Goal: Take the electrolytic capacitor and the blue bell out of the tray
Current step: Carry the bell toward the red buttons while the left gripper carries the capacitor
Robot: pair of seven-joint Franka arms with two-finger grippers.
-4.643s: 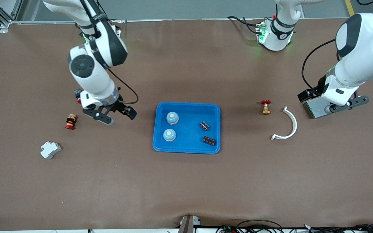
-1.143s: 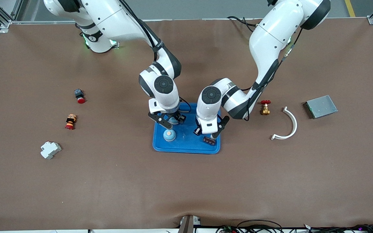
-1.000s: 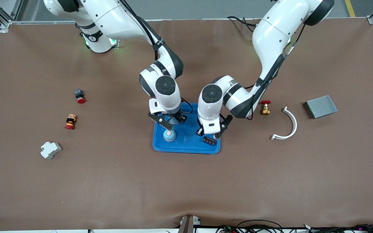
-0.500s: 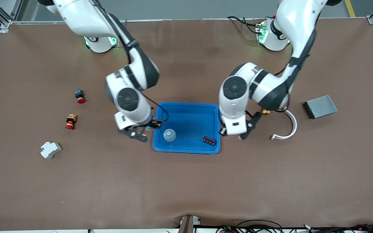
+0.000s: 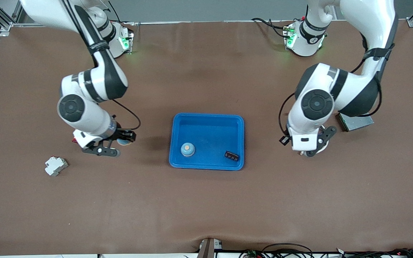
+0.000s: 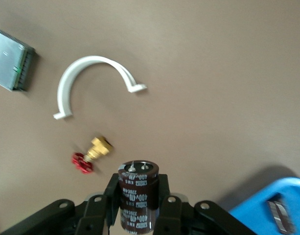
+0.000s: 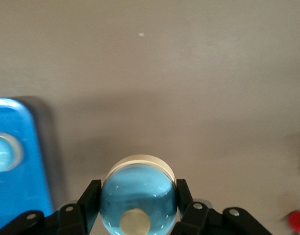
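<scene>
**Front view.** The tray [image 5: 208, 115] sits mid-table. The right gripper [image 5: 110, 144] hangs high over bare mat at the tray's nine o'clock, well clear of the rim. It is clamped on a blue bell [image 5: 124, 142] that pokes out beside its fingers. The left gripper [image 5: 312, 149] is over the mat at the tray's three o'clock, also well clear. Its load is hidden under the wrist here. A grey metal box [image 5: 356, 122] lies at about two o'clock from that gripper. In the tray, a second bell [image 5: 187, 149] stands at seven o'clock on the floor and a small dark part [image 5: 232, 155] lies at five o'clock. A white breaker block [image 5: 56, 166] rests on the table at the right gripper's eight o'clock.

**Left wrist view.** The jaws are closed tight on the electrolytic capacitor [image 6: 136, 195], which stands upright with its terminals up. On the mat under and near it lie a white curved clip [image 6: 93, 78] and a brass valve with a red handle [image 6: 92, 155]. A corner of the tray shows at the edge.

**Right wrist view.** The jaws pinch the bell at its sides, with the dome and button facing the camera. Bare mat lies beneath it.

**Step in hand.** Both pieces look lifted out, and the carry-away seems almost done. Next comes the set-down: each arm lowers until its piece meets the mat, then the fingers spread. The left arm likely needs a spot free of the clip and valve, so the capacitor lands flat and does not tip.
</scene>
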